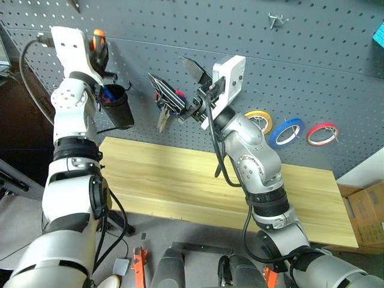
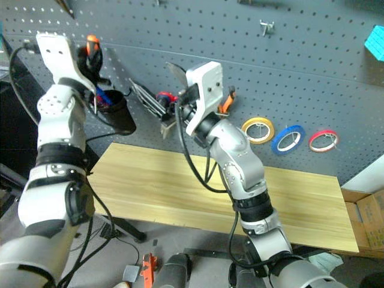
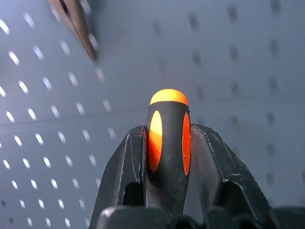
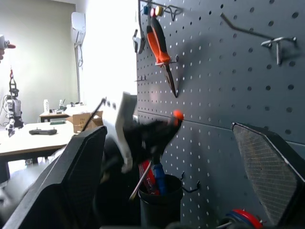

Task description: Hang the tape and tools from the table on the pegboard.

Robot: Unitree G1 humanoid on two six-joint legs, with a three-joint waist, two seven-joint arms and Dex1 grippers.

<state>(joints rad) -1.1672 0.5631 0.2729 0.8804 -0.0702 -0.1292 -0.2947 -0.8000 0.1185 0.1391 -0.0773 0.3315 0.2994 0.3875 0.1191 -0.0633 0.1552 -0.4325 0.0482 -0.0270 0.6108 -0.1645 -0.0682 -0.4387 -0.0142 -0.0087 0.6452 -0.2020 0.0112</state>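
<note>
Left gripper [image 3: 167,157] clamps your screwdriver [image 3: 167,138] up at the pegboard [image 1: 312,66], above the black cup [image 1: 117,105]; right gripper [image 1: 201,90] gapes wide. Release off-target and I'd expect it to drop.

A workshop or robotics lab: a large dark grey perforated pegboard [image 1: 312,72] with metal hooks carries orange-handled pliers [image 4: 159,45] and rolls of coloured tape [image 1: 287,132], above a pale wooden tabletop [image 1: 174,180]; beyond it, far desks [image 4: 33,136] and a wall-mounted air conditioner [image 4: 79,27].
</note>
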